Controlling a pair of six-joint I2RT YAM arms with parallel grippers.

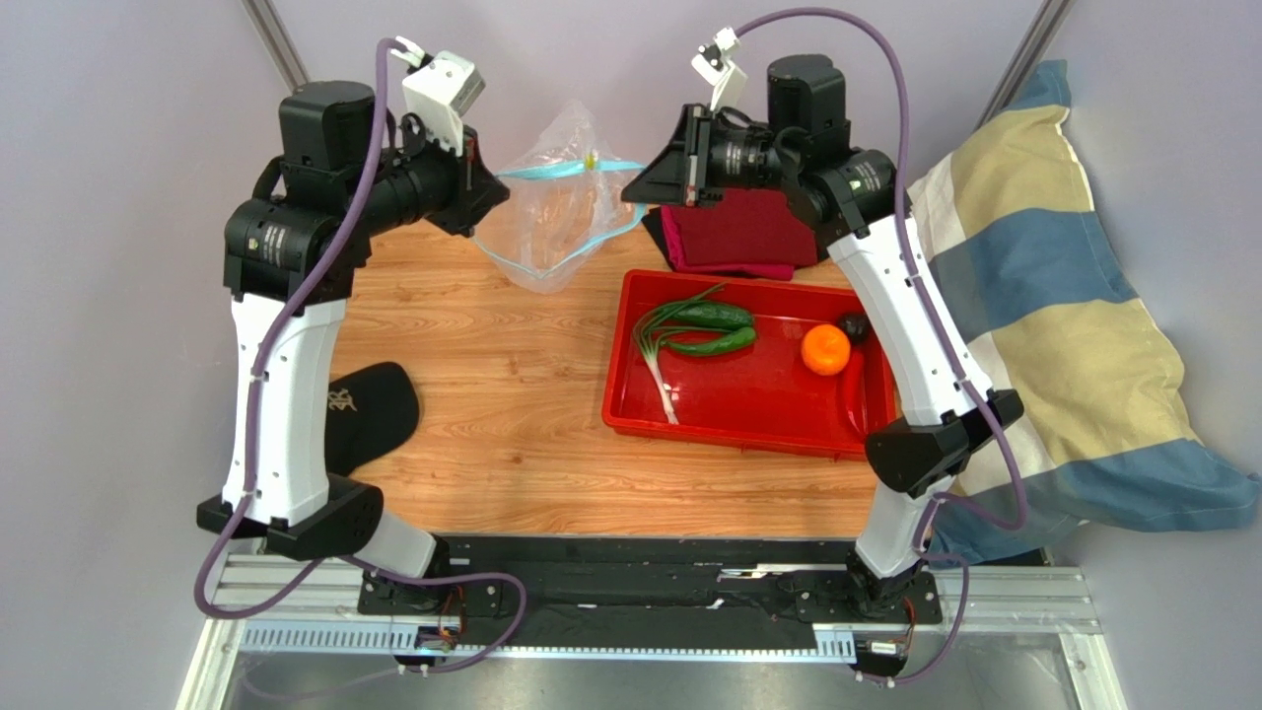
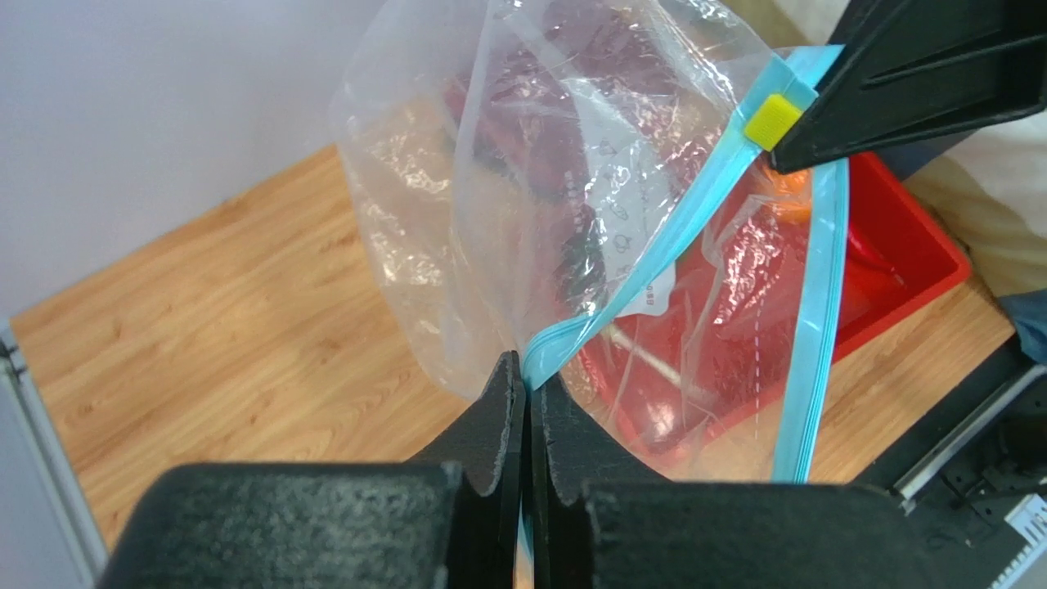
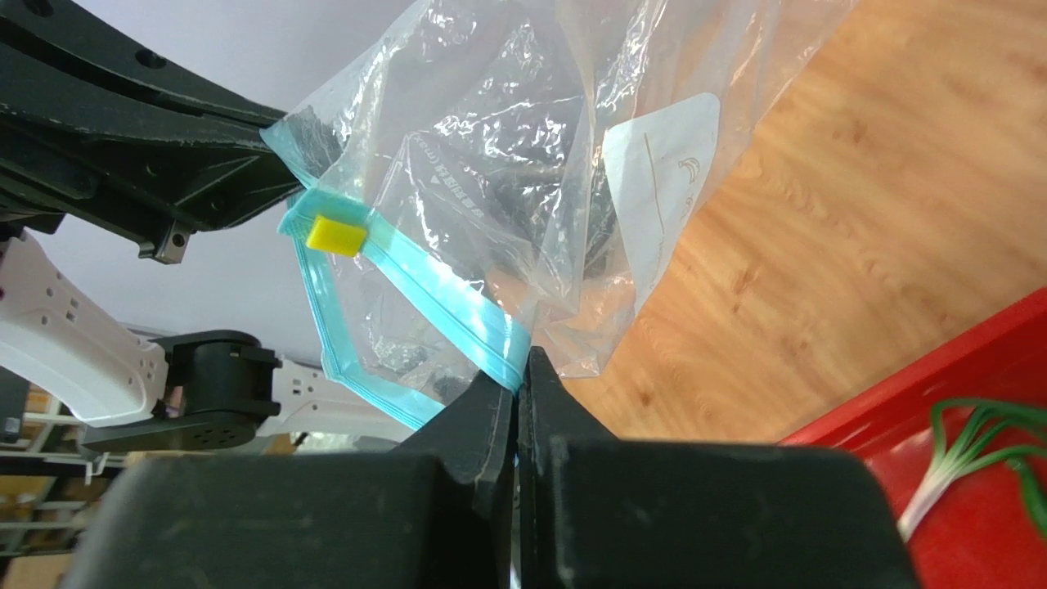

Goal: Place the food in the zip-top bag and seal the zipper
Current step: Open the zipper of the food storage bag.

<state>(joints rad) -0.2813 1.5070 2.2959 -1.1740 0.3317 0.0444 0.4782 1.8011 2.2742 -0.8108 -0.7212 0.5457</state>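
The clear zip-top bag [image 1: 560, 207] hangs above the far end of the table, held between both arms. My left gripper [image 2: 531, 374] is shut on its blue zipper [image 2: 664, 252] edge. My right gripper [image 3: 520, 366] is shut on the zipper [image 3: 430, 288] at the other side, near the yellow slider [image 3: 334, 234]. The two zipper strips stand apart, so the mouth gapes. I see no food inside the bag. The food lies in the red tray [image 1: 741, 425]: an orange [image 1: 825, 349], two green vegetables [image 1: 714, 329], a green onion [image 1: 658, 363] and a small dark piece [image 1: 855, 324].
A dark red cloth [image 1: 741, 237] lies behind the tray. A black cap [image 1: 368, 414] sits at the left of the wooden table [image 1: 504, 385]. A striped pillow [image 1: 1067, 326] fills the right side.
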